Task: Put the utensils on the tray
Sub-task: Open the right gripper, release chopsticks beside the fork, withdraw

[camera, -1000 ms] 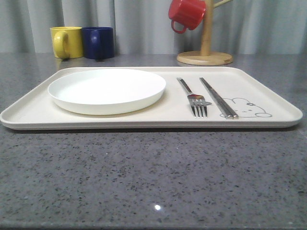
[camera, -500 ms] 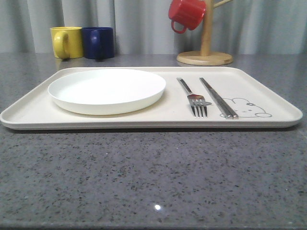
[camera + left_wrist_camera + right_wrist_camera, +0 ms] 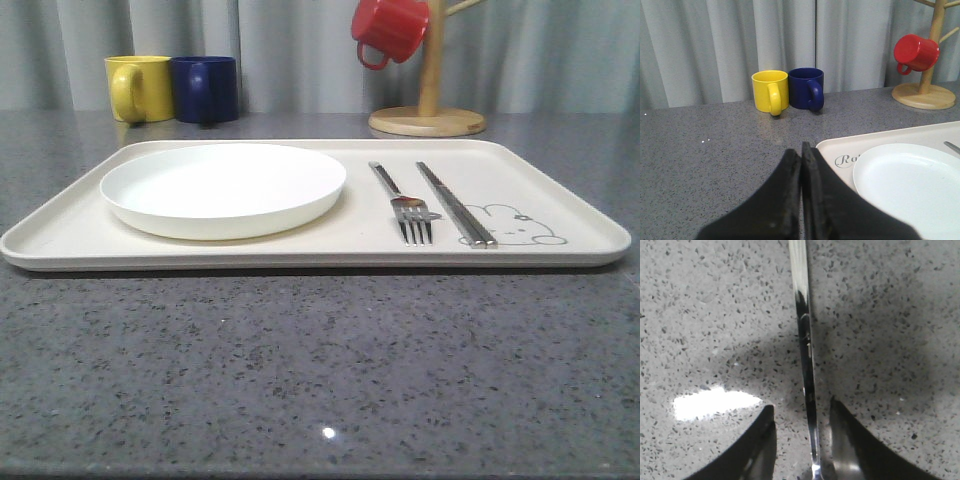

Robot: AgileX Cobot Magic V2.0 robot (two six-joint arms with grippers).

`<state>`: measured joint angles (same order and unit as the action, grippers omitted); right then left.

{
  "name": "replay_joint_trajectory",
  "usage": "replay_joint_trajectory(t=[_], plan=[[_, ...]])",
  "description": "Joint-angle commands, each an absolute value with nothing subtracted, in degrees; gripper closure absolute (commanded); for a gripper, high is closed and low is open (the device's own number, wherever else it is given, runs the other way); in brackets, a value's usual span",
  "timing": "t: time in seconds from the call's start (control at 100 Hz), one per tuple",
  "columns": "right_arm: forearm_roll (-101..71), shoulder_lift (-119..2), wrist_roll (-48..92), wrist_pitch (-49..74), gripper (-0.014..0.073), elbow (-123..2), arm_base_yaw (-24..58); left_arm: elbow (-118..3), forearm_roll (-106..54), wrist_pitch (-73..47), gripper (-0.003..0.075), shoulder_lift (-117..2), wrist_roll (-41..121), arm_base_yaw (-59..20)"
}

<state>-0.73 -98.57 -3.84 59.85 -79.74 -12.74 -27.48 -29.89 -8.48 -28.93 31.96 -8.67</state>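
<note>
On my front view the tray (image 3: 300,245) lies on the counter (image 3: 300,370), carrying the plate (image 3: 222,188), fork (image 3: 402,205) and chopsticks (image 3: 456,205) side by side. My left pincer (image 3: 801,150) is pressed closed, empty. My right pincer (image 3: 801,415) stands narrowly apart, straddling the spoon (image 3: 805,350) handle lying on the counter.

Soft, even light from above fills the front view. The tray (image 3: 300,255) casts a thin dark shadow along its near edge, and a small bright glint sits on the counter (image 3: 329,433). Near the right gripper (image 3: 802,440), a white glare patch burns out the counter grain; its fingers (image 3: 850,450) are blurred and shadowed. The spoon handle (image 3: 805,350) mirrors dark streaks.
</note>
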Motion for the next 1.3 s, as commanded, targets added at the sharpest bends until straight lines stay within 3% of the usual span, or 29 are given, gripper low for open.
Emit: replay_joint_trajectory(t=[0.0, 0.37, 0.66, 1.1, 1.29], plan=[[-0.75, -97.00, -2.96, 58.41, 0.0311, -81.03, -13.05, -29.13, -30.61, -4.73, 0.0738, -29.13, 32.04, -9.04], [-0.81, -98.72, -2.96, 58.41, 0.0331, -81.03, -13.05, -29.13, -30.61, -4.73, 0.0738, -29.13, 32.04, -9.04], [-0.81, -98.72, -3.14, 58.46, 0.0568, -81.03, -13.05, -29.13, -30.61, -4.73, 0.0738, -29.13, 32.04, -9.04], [-3.93, -90.77, -4.63, 60.71, 0.0569, -81.29, -12.75, -29.13, -30.61, -4.73, 0.0738, -29.13, 32.04, -9.04], [-4.33, -85.63, -7.65, 61.90, 0.0569, -81.29, -8.42, -29.13, -30.61, -4.73, 0.0738, -29.13, 32.04, -9.04]])
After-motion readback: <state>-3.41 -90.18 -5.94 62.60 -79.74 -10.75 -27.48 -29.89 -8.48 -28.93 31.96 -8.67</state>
